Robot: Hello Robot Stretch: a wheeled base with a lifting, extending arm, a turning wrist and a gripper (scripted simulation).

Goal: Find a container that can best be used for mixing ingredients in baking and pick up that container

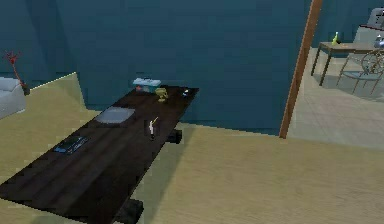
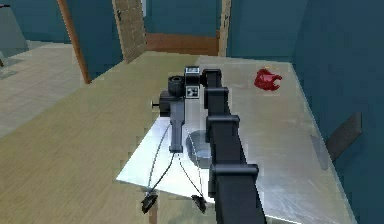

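I'm working with two tables here.

Forward view: I'm seeing one long dark wooden table (image 1: pixel 60 185) running toward a dark blue wall (image 1: pixel 220 50), with tan floor (image 1: pixel 260 180) around it. I'm counting six things on it:
- one teal-and-white box (image 1: pixel 148 83) at the far end
- one yellowish blob (image 1: pixel 160 94) just beside the box
- one small dark blob (image 1: pixel 184 92)
- one flat grey slab (image 1: pixel 115 116) mid-table
- one small white thing (image 1: pixel 152 126)
- one flat blue-black thing (image 1: pixel 70 146), nearer

One wooden door frame (image 1: pixel 300 70) is standing at that view's right. Past it one more table (image 1: pixel 335 50) is showing, with a chair (image 1: pixel 362 68). One white sofa corner (image 1: pixel 8 95) is sitting at the left edge.

Arm side view: the arm (image 2: pixel 235 170) is reaching over one pale tabletop (image 2: pixel 275 130), with blue walls behind. Two things are lying on it:
- one grey bowl-shaped thing (image 2: pixel 198 150), partly behind the arm on the table's near half
- one red thing (image 2: pixel 267 79) on the far side, well apart from it

Two white marker squares (image 2: pixel 190 76) are sitting at the arm's end. The gripper (image 2: pixel 176 195) is hanging just beside the bowl-shaped thing. I can't tell whether it's touching it or holding anything.
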